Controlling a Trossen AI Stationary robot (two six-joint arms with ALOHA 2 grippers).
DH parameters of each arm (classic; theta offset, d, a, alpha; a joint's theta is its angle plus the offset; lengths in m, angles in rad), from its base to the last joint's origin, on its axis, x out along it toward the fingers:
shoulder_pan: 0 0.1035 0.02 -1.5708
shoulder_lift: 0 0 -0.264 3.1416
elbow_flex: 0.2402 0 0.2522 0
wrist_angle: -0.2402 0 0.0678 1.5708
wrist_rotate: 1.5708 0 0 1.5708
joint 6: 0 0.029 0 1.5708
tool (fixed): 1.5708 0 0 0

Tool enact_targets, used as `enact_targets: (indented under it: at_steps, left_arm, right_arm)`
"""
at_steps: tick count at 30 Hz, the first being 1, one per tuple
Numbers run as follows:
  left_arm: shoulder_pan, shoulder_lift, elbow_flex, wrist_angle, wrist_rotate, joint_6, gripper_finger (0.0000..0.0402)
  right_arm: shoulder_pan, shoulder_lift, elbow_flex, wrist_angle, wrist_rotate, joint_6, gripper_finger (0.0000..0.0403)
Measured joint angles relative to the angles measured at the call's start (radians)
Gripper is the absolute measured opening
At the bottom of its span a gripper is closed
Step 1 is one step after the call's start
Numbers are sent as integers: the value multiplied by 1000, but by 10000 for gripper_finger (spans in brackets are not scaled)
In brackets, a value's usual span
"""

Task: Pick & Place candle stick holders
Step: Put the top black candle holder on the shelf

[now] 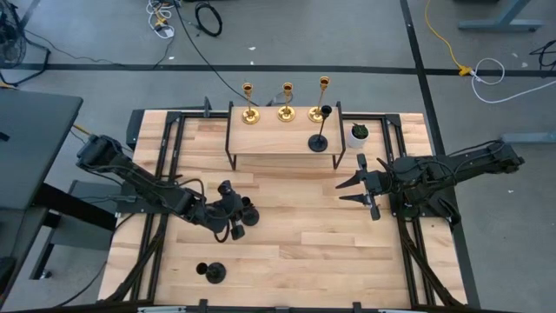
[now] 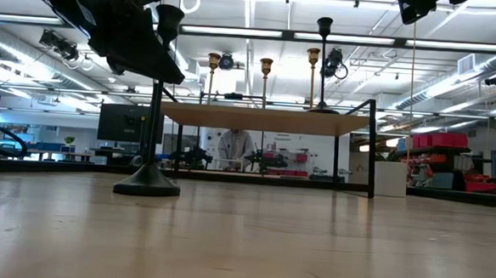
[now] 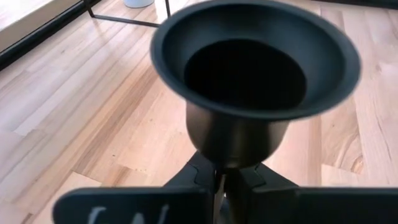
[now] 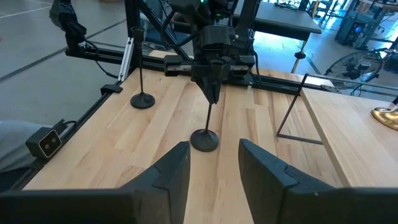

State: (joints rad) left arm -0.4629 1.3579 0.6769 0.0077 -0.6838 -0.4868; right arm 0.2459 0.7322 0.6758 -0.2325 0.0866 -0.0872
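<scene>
My left gripper [image 1: 241, 217] is shut on a black candle stick holder [image 4: 208, 118] at the table's middle left. A second black holder [image 1: 213, 273] stands on its round base near the front left. A third black holder [image 1: 319, 141] and three gold holders [image 1: 286, 111] stand on their bases on the raised wooden shelf [image 1: 269, 139] at the far middle. My right gripper [image 1: 352, 189] hangs open and empty right of the middle, pointing at the held holder. My left gripper pinches the holder's thin stem [image 3: 217, 177] between its two fingers, just under the top cup [image 3: 255, 74]. The fingers slant down from the table's left and lie across the stem. The holder stands upright, its round base [image 2: 148, 185] at the table top; whether it touches, I cannot tell.
A small white pot with a green plant [image 1: 359, 133] stands right of the shelf. The shelf rests on thin black legs [image 4: 292, 118]. Black frame rails [image 1: 161, 174] run along the table's left and right sides. Bare wood lies between the two grippers.
</scene>
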Motion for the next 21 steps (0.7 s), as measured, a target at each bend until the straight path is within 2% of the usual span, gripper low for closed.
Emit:
enact_targets:
  at_steps: [13,18,21]
  left_arm:
    - [2,-4,18,60,1,3,10]
    - [12,-12,111,60,21,100,10]
    - [33,-23,196,-7,43,158,11]
  right_arm:
    - [0,0,0,0,0,0,135]
    - [0,0,0,0,0,0,135]
    - [0,0,0,0,0,0,135]
